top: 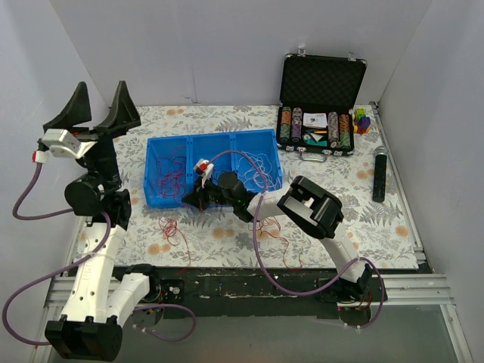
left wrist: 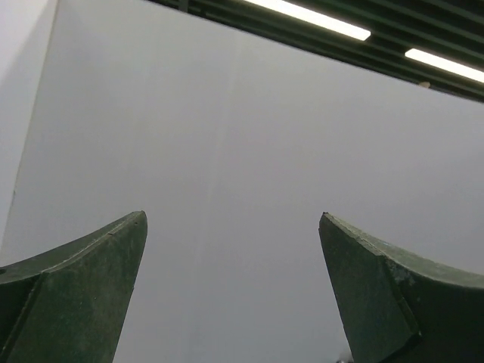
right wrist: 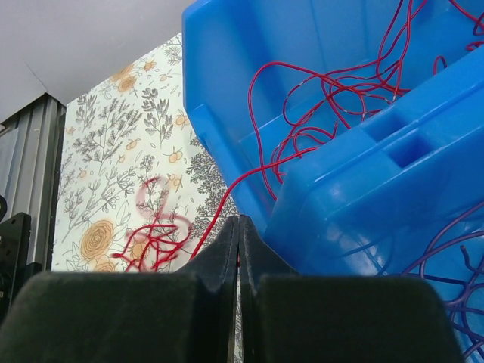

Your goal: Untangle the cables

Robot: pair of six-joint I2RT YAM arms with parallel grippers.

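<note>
1. The left fingers (top: 106,113) are raised high over the left side of the desk (top: 363,219), tips pointing up towards the wall. They are spread wide apart and hold nothing.
2. The right fingers (right wrist: 234,242) sit low against the front wall of the blue bin (top: 214,137), near its left half, and are pressed together.
3. A red cable (right wrist: 227,198) runs out of the bin, over its front wall and down to the right fingertips. It looks pinched between them.
4. The bin stands in the middle of the desk and has three compartments side by side.
5. Most of the cables (top: 169,172) lie in the bin. Red loops fill the left compartment, and more red ones mixed with pale strands fill the right. The right arm partly hides the middle compartment.
6. A small red tangle (top: 169,227) lies on the desk just in front of the bin's left corner. A few thin red strands lie near the right arm's elbow.
7. At the far right of the desk stands an open black case of chips (top: 321,106). A black cylinder (top: 380,174) lies near the right edge.
</note>
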